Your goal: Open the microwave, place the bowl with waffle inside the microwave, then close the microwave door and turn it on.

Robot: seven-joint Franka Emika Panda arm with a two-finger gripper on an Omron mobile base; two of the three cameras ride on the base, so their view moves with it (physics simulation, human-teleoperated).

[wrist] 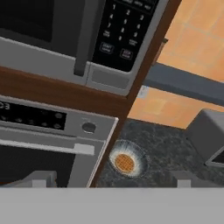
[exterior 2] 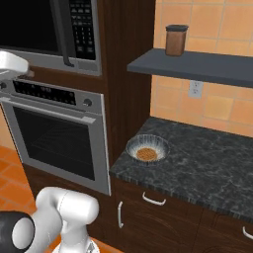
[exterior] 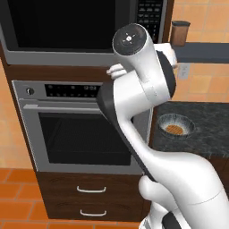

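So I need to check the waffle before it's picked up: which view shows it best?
The hand view: the waffle lies unobstructed in the bowl. The left base view shows it further off; the right base view shows it more from the side.

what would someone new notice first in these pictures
The big white robot arm rising in front of the steel oven, with the shut microwave built in above it. Next, the speckled bowl holding a golden waffle on the dark stone counter right of the oven. A brown jar stands on the shelf above.
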